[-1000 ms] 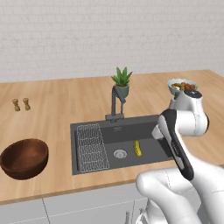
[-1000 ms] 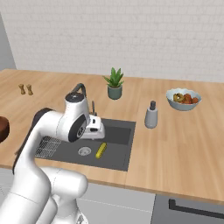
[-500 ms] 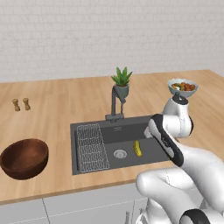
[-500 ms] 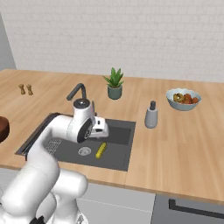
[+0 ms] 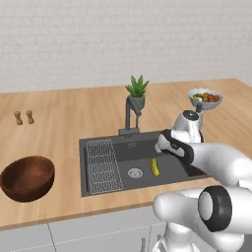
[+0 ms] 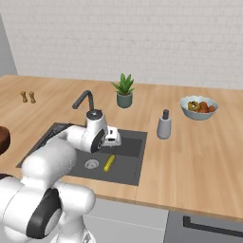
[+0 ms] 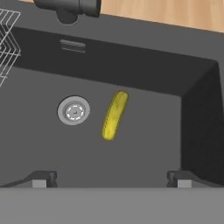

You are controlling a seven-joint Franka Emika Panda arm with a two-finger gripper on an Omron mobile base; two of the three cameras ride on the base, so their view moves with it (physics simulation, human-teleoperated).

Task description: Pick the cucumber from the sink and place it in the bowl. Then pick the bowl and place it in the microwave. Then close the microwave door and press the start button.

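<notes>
The cucumber (image 5: 155, 166) (image 6: 109, 163) (image 7: 114, 115) is a short yellow-green stick lying on the floor of the dark grey sink (image 5: 118, 152) (image 6: 129, 163) (image 7: 153, 135), just right of the drain. My gripper (image 5: 160, 146) (image 6: 115, 141) (image 7: 111, 179) hangs over the basin, above the cucumber and apart from it. It is open, with nothing between its fingers. The dark wooden bowl (image 5: 27, 177) (image 6: 2, 140) stands on the counter left of the sink. The microwave and its door are out of view.
The dark faucet (image 5: 129, 115) (image 6: 83, 98) (image 7: 70, 6) rises at the sink's back rim, close to my hand. A wire rack (image 5: 102, 165) (image 7: 6, 35) covers the basin's left part. On the counter stand a potted plant (image 5: 138, 91), a soap bottle (image 6: 164, 125), a fruit bowl (image 6: 199, 107) and two shakers (image 5: 23, 117).
My arm has swung down and forward, shifting the hand over the sink, above the cucumber. The cucumber and bowl have not moved.
</notes>
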